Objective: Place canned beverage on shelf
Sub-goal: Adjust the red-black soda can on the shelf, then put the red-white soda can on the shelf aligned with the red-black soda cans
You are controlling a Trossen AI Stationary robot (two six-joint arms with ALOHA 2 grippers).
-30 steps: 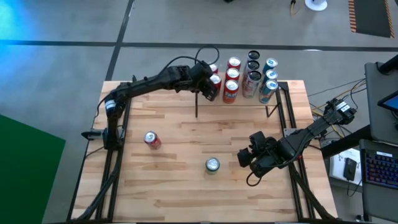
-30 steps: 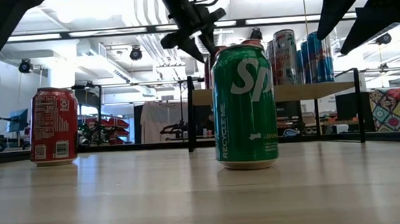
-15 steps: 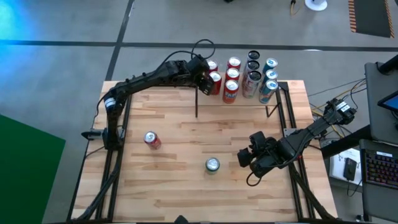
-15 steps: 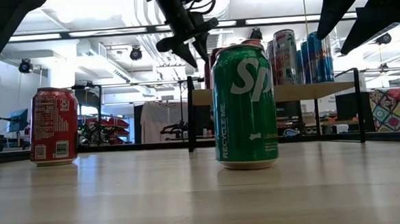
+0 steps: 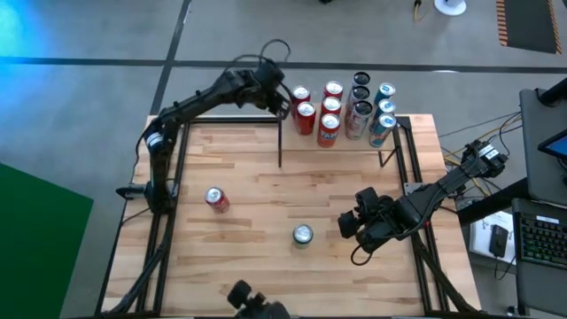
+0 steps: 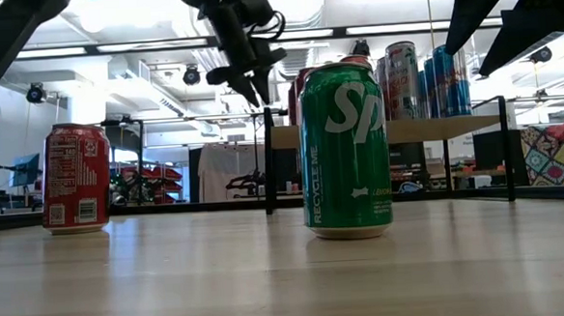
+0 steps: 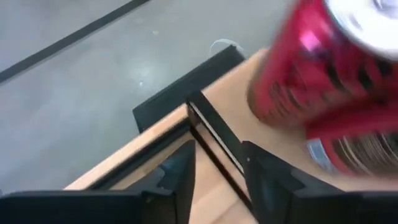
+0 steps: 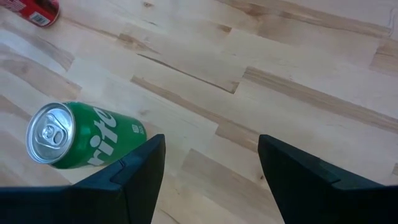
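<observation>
While the left gripper (image 5: 283, 101) hangs open and empty, the red can (image 5: 305, 117) stands just beside its fingertips on the shelf (image 6: 435, 129); it should back straight off, clear of that can; farther off, the right gripper (image 8: 211, 149), spread and empty, waits beside the green can (image 8: 81, 137).

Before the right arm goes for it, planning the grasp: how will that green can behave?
The green can stands upright on the table, so it probably won't roll. It's tall and narrow, so a push near the top might tip it. Its smooth printed wall looks rigid but possibly slippery.
</observation>
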